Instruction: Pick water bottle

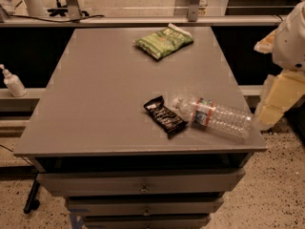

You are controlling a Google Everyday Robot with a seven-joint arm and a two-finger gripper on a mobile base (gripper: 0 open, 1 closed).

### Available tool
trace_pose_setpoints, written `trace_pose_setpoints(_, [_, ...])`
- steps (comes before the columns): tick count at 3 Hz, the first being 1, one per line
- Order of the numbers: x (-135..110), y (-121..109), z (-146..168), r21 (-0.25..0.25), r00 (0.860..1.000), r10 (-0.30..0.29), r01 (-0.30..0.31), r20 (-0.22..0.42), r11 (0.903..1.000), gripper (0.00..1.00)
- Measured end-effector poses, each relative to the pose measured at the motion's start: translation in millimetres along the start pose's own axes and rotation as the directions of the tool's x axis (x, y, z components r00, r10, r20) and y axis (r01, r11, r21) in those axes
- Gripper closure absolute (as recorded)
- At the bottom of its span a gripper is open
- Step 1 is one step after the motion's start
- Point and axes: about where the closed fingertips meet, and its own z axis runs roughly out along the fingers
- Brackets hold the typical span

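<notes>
The water bottle point(215, 118) is clear ribbed plastic with a white label banded red and teal. It lies on its side near the front right corner of the grey table point(105, 94), cap end toward a black snack bar point(165, 116) that touches or nearly touches it. My gripper point(279, 99) shows as cream and white parts at the right edge of the view, just past the table's right edge, beside the bottle's base end and apart from it.
A green chip bag point(164, 41) lies at the back of the table. A small white pump-dispenser bottle point(13, 82) stands on a ledge to the left. Drawers point(143, 187) sit below the tabletop. A rail and posts run behind the table.
</notes>
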Motion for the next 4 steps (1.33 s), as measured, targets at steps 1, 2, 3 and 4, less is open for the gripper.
trace_pose_setpoints(1, [-7,6,30,-0.011,0.999,0.027,-0.027,0.018,0.9996,0.0])
trace_pose_setpoints(2, [-14,11,64,-0.032,0.998,0.053,-0.052,0.02,0.9981,0.0])
trace_pose_setpoints(3, [-18,16,95,-0.059,0.998,0.068,-0.068,0.013,0.996,0.0])
trace_pose_setpoints(4, [-18,15,121,-0.068,0.997,0.078,-0.078,-0.001,0.9946,0.0])
